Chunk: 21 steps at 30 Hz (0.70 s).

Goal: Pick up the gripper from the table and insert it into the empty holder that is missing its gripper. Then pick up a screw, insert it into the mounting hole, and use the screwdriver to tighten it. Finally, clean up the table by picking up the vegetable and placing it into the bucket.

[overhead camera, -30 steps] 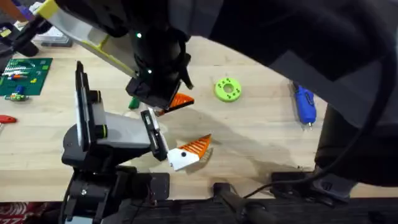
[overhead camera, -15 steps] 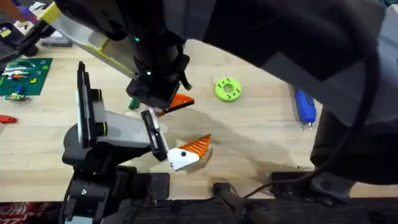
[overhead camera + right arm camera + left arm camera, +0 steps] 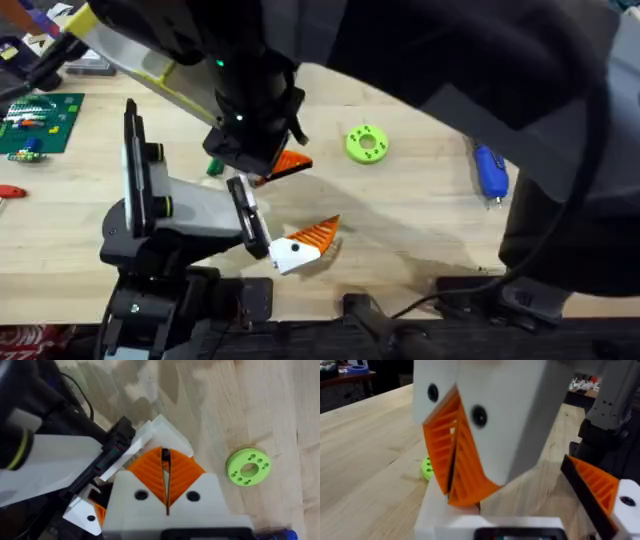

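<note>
- Hovering over the table's middle, the right gripper point(image 3: 262, 157) is seen with pads pressed together; nothing held can be made out.
- The screwdriver point(image 3: 489, 168) is laid well to its right, long axis pointing away from the bases, nearer the right arm.

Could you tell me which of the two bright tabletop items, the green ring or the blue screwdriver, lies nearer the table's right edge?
The screwdriver; the ring sits nearer the middle.

- A robotics lab or workshop.
- A pale wooden desk point(image 3: 400, 215) carries a green circuit board point(image 3: 38, 122).
- A blue electric screwdriver point(image 3: 489, 169) and a lime-green printed ring point(image 3: 366, 143) lie on it.
</note>
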Motion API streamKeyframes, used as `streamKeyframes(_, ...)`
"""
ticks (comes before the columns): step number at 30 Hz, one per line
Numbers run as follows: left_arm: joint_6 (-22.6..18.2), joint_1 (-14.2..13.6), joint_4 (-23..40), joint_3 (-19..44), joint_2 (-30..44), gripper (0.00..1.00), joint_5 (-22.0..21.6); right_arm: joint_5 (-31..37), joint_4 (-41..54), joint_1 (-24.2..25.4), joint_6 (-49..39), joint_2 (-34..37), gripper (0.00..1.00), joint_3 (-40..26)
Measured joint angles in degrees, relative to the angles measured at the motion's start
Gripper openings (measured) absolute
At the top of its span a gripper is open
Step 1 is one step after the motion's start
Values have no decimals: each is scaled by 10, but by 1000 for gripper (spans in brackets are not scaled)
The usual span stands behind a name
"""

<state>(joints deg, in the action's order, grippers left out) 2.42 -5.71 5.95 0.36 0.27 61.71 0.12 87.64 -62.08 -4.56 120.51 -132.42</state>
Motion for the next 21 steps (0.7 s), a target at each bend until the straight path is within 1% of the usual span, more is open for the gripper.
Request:
streamKeyframes(13, 0, 0, 0, 0, 0, 990, 0, 0, 0, 0, 0, 0, 10, 0)
streamKeyframes(14, 0, 0, 0, 0, 0, 990, 0, 1, 1, 0, 1, 0, 45, 0)
streamKeyframes(15, 0, 0, 0, 0, 0, 990, 0, 0, 1, 0, 0, 0, 167, 0)
streamKeyframes(16, 0, 0, 0, 0, 0, 990, 0, 10, 7, 2, -1, 0, 618, 0)
streamKeyframes(17, 0, 0, 0, 0, 0, 990, 0, 15, 10, 4, -2, 0, 770, 0)
streamKeyframes(18, 1, 0, 0, 0, 0, 990, 1, 21, 11, 8, -4, 0, 904, 0)
streamKeyframes(19, 2, 0, 0, 0, 0, 990, 1, 23, 11, 12, -5, 0, 969, 0)
streamKeyframes(21, 3, 0, 0, 0, 0, 990, 0, 22, 11, 15, -6, 0, 994, -1)
